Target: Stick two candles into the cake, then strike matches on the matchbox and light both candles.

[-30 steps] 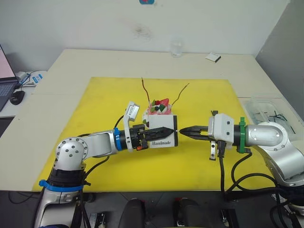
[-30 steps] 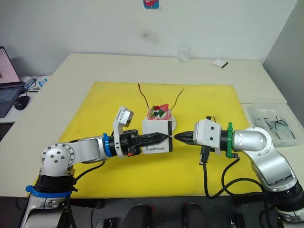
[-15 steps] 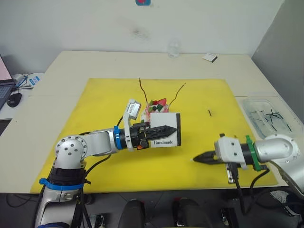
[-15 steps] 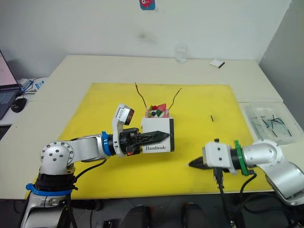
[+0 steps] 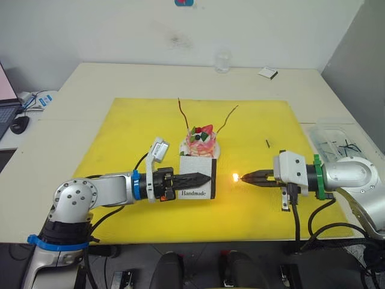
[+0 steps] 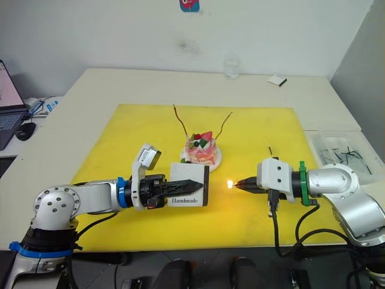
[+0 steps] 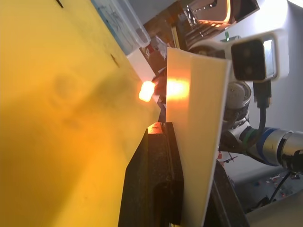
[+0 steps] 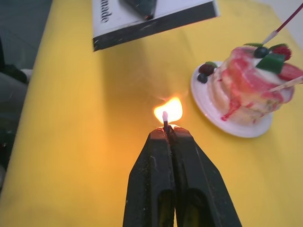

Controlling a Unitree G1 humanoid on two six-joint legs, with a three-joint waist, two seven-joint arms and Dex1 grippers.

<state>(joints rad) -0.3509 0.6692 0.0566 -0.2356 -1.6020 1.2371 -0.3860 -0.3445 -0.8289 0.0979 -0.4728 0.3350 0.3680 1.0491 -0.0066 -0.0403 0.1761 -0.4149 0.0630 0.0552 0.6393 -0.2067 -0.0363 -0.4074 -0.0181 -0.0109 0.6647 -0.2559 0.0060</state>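
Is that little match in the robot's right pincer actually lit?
Yes, lit. A bright orange flame burns at the tip of the match, pinched in the shut right pincer, near the cake.

Beige table (image 5: 108, 81) under a yellow mat (image 5: 126, 129), with clear cup (image 5: 223, 61), small box (image 5: 269, 73), plastic tray (image 5: 337, 141).

The matchbox (image 5: 196, 175), gripped in the left gripper (image 5: 203, 177), is standing upright just in front of the cake (image 5: 201, 143), blocking a straight approach from the near side. The right gripper (image 5: 243, 177) is holding a burning match (image 8: 165, 118) in closed jaws, beside the box with a gap between. Bare yellow mat (image 5: 252, 126) is lying open to the right of the cake, offering a free way in. Two candles (image 5: 227, 119) are sticking up and leaning outward over the cake. A lone match (image 5: 267, 143) is lying on the mat.
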